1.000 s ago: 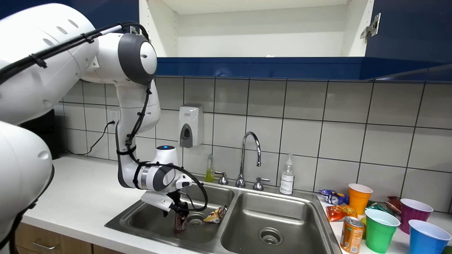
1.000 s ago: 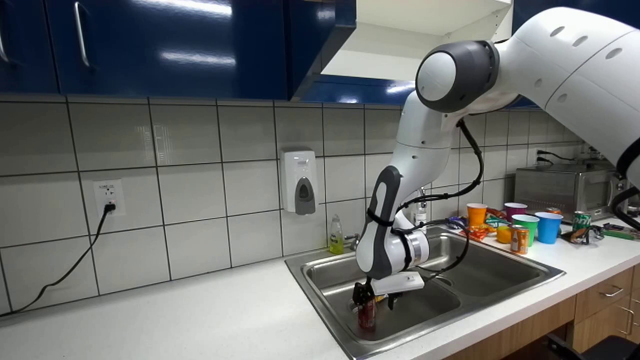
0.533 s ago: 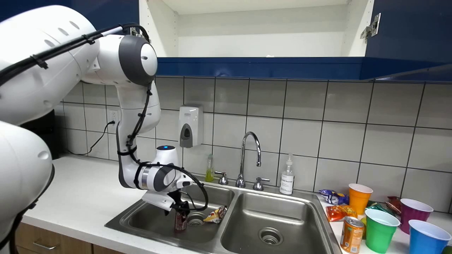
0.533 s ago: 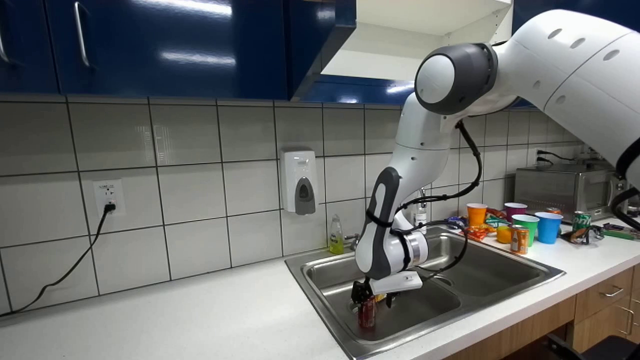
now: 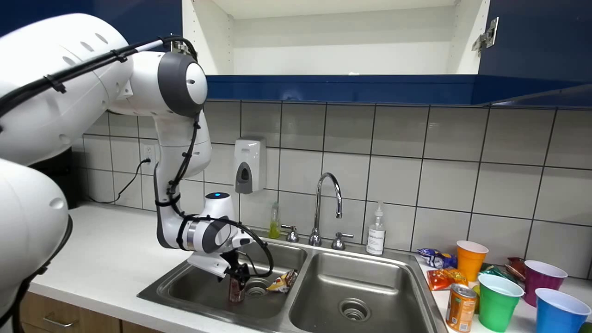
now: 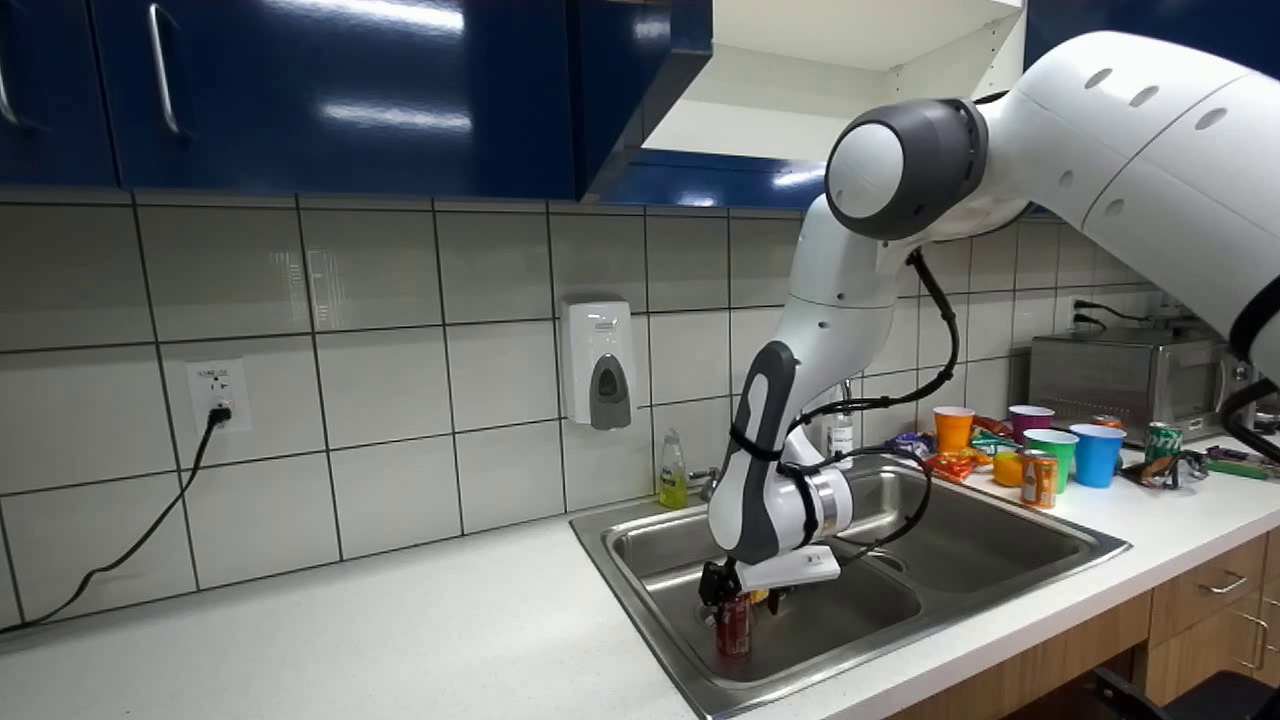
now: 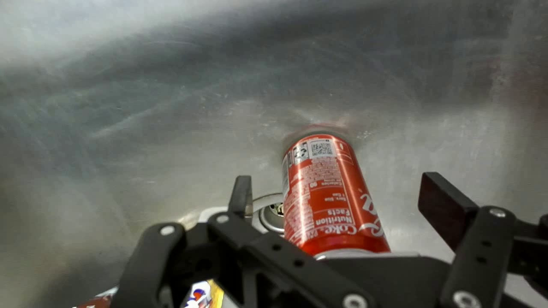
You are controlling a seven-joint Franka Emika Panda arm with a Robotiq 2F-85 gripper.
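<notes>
A red Coke can (image 7: 317, 184) stands upright in the sink basin; it also shows in both exterior views (image 5: 236, 293) (image 6: 733, 630). My gripper (image 7: 340, 194) is open, with one finger on each side of the can in the wrist view. A gap shows between the can and each finger, wider on the right. The can's top is partly hidden by the gripper. In both exterior views the gripper (image 5: 232, 274) (image 6: 746, 594) is down in the basin at the can's upper part. A yellow and brown snack bag (image 5: 283, 281) lies in the same basin; a corner shows in the wrist view (image 7: 205, 294).
The sink (image 5: 289, 305) has two basins with a divider, and a tall faucet (image 5: 319, 208) behind. Soap bottles (image 5: 376, 233) (image 6: 672, 475) stand at its back edge. Coloured cups (image 5: 501, 300), an orange can (image 5: 460, 307) and snack bags (image 5: 437, 259) are on the counter beside it.
The arm's upper links have lowered. The gripper has shifted only slightly, to the right in an exterior view and left in an exterior view. The can and the bag have not moved.
</notes>
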